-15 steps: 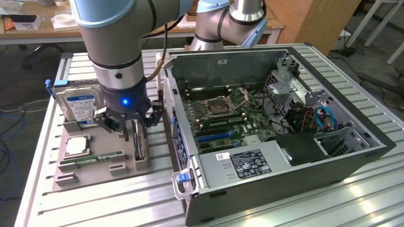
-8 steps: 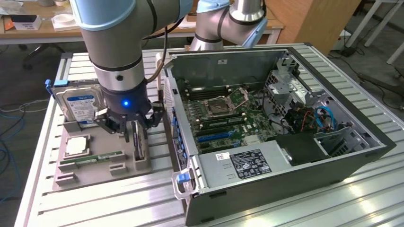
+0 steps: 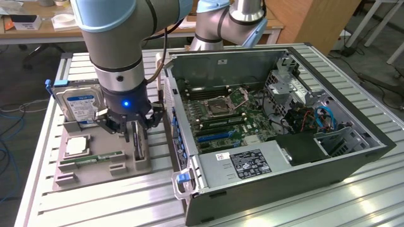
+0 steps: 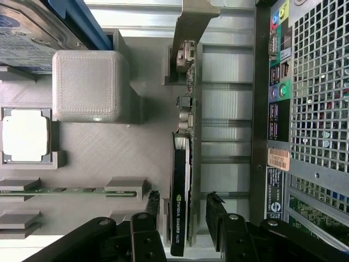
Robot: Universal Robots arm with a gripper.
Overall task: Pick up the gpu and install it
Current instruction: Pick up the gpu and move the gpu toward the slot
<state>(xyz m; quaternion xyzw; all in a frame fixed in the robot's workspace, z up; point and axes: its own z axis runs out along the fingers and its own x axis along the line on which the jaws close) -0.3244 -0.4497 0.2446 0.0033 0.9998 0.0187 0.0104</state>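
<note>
Pick-up barely begun | gripper open, jaws straddling the gpu, not gripping it | gpu on edge in the grey holder tray, just beside the open computer case | not lifted, not installed

blk gpu, grey tray, blue-label hdd, green ram

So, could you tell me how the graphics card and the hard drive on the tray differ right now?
The graphics card is dark and thin; the hard drive is silver, blue-labelled and thicker. The open gripper straddles the graphics card; the hard drive stands apart from it. Both stand on edge in the grey tray.
</note>
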